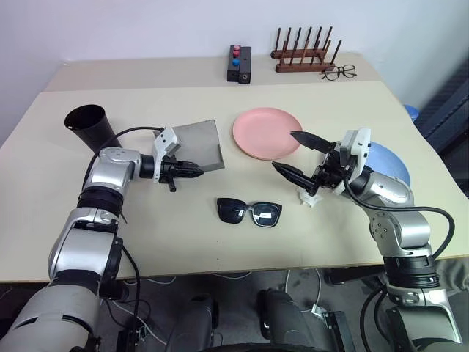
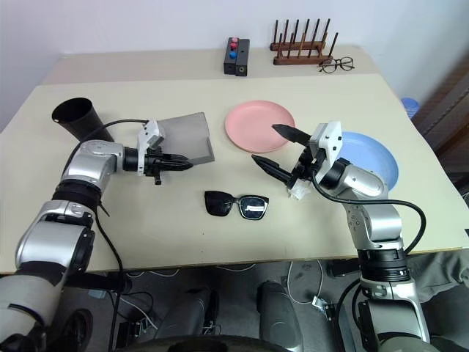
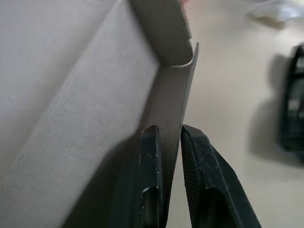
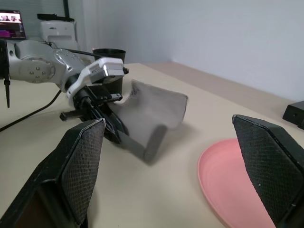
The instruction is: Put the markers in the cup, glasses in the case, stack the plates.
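Note:
The grey case (image 1: 199,144) lies open left of centre, its lid raised. My left gripper (image 1: 195,171) is shut on the case's thin front wall, pinched between both fingers (image 3: 151,142). The black glasses (image 1: 249,213) lie folded on the table in front of the case. Behind my left arm stands the black cup (image 1: 89,126). A pink plate (image 1: 267,133) sits behind centre, and a blue plate (image 1: 390,166) lies partly behind my right arm. My right gripper (image 1: 284,151) hangs open beside the pink plate, above a small white thing (image 1: 308,196). I cannot pick out the markers.
On the far table stand a black box with red and blue knobs (image 1: 239,63), a wooden peg rack (image 1: 304,57) and wire-framed spectacles (image 1: 339,72). The table's front edge (image 1: 242,268) runs close below the sunglasses.

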Controlling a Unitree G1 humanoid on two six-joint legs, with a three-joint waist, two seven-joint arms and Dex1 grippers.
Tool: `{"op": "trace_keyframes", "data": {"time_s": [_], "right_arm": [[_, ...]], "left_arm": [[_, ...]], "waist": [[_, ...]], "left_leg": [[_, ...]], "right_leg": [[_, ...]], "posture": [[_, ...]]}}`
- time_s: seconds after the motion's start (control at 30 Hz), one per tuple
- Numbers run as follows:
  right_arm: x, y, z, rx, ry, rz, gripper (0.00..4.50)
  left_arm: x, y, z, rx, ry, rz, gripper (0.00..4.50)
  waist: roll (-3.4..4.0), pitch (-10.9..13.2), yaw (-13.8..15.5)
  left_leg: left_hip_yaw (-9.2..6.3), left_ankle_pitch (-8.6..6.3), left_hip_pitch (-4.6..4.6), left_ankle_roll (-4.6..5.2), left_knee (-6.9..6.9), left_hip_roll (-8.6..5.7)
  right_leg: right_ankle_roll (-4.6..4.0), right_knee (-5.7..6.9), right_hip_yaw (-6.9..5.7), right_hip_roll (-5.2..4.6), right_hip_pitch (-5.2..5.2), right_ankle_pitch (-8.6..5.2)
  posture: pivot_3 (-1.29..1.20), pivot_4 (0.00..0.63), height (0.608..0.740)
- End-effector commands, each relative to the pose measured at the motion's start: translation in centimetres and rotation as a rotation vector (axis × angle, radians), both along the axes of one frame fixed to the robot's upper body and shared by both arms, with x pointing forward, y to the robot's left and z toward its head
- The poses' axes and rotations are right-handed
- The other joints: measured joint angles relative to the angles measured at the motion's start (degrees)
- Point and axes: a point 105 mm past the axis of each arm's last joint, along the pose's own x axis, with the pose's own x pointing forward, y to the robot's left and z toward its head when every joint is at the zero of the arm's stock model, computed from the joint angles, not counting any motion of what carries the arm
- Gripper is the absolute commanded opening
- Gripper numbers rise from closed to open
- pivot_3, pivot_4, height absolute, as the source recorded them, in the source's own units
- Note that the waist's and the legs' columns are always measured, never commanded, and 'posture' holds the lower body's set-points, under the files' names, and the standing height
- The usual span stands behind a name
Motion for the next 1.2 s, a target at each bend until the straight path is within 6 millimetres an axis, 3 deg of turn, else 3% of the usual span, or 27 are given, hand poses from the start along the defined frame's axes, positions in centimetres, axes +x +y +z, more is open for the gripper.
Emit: {"op": "trace_keyframes", "data": {"time_s": [0.03, 0.13, 0.33, 0.77, 1.2], "right_arm": [[-0.2, 0.4, 0.9, 0.001, -0.047, 0.019, 4.38], [-0.1, 0.4, 0.9, -0.001, -0.047, 0.022, 4.38], [-0.3, 0.4, 0.8, -0.004, -0.046, 0.024, 4.38], [-0.5, 0.2, 0.8, -0.012, -0.045, 0.02, 4.38], [-0.5, 0.2, 0.7, -0.017, -0.044, 0.019, 4.38]], "left_arm": [[-1.9, 0.1, 2.0, -0.022, 0.026, -0.137, 0.6], [-3.1, 0.4, 2.2, -0.013, 0.071, -0.186, 0.6], [-3.6, 1.8, 0.3, 0.122, 0.101, -0.196, 0.6], [-3.1, 0.0, -2.0, 0.138, 0.071, -0.263, 0.6], [-2.9, 0.6, -1.5, 0.249, 0.053, -0.328, 0.6]], "waist": [[0.0, 0.0, 0.0], [0.0, 0.0, 0.0], [0.0, 0.0, 0.2], [0.0, 0.0, 0.1], [0.0, 0.0, 0.2]], "left_leg": [[0.0, 0.0, 0.0, 0.0, 0.0, 0.0], [0.0, 0.0, 0.01, 0.0, 0.0, 0.01], [-0.02, -0.01, 0.01, 0.01, 0.01, 0.01], [-0.02, -0.03, 0.02, 0.06, 0.04, 0.0], [-0.02, -0.05, 0.02, 0.09, 0.05, 0.01]], "right_leg": [[0.0, 0.01, 0.0, 0.0, 0.0, 0.0], [0.0, 0.01, 0.01, 0.0, 0.0, 0.0], [0.0, -0.01, 0.01, -0.01, 0.02, 0.0], [0.0, -0.01, 0.0, 0.0, 0.04, 0.0], [0.01, -0.01, 0.0, 0.0, 0.05, -0.01]], "posture": [[0.0, 0.15, 0.74], [0.0, 0.15, 0.74], [0.0, 0.15, 0.74], [0.0, 0.15, 0.74], [0.0, 0.15, 0.74]]}}
